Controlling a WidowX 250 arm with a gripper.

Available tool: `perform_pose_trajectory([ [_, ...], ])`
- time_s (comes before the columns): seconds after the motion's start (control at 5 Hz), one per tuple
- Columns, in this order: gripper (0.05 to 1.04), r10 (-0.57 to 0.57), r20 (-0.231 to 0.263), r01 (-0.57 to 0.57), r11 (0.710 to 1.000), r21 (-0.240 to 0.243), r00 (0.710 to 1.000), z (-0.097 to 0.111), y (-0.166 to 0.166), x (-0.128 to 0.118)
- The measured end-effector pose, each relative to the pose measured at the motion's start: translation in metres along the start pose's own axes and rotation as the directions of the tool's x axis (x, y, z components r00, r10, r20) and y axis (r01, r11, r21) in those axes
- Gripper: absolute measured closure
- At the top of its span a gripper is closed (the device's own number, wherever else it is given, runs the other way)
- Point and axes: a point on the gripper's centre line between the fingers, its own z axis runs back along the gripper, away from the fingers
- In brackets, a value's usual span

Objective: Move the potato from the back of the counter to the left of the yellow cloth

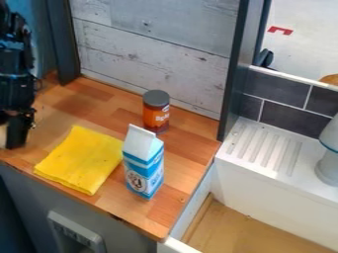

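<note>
Camera view. Wooden counter (185, 158), centre-left; black gripper (15, 138), left edge, jaw state indeterminable, nearest the pale roundish object beside it; flat yellow cloth (82, 158), lower left. Cloth best pinched at its left corner, clear of the upright carton (143, 165) beside its right edge; lidded canister (156, 112) behind, centre.

- Robot arm (16, 69): cut off by the left edge.
- Jar (156, 116): base partly hidden behind the carton (144, 170).
- Carton's small print: blurred.
- Pale object (328, 165): cut off at right.
- Wall panel (58, 222): cut off at the top.
</note>
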Motion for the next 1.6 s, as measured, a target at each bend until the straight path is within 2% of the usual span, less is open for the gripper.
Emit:
perform_pose_trajectory([
  [0.2,0.426,-0.013,0.054,0.012,1.0,0.019,0.998,0.0,0.006,0.007],
  [0.4,0.348,-0.05,0.097,0.051,0.999,-0.014,0.994,-0.002,0.006,0.014],
  [0.6,0.117,-0.07,0.1,0.073,0.997,-0.025,0.993,0.001,0.007,0.016],
  [0.8,0.088,-0.099,0.079,0.102,0.994,-0.035,0.992,0.008,0.006,0.011],
  [1.0,0.087,-0.149,0.13,0.144,0.988,0.049,0.98,0.046,0.0,0.013],
  [1.2,0.087,-0.237,0.15,0.217,0.966,0.137,0.96,0.071,-0.033,0.027],
  [1.4,0.087,-0.333,0.176,0.297,0.933,0.204,0.926,0.089,-0.068,0.047],
  [1.6,0.087,-0.433,0.185,0.384,0.889,0.25,0.882,0.099,-0.107,0.06],
])
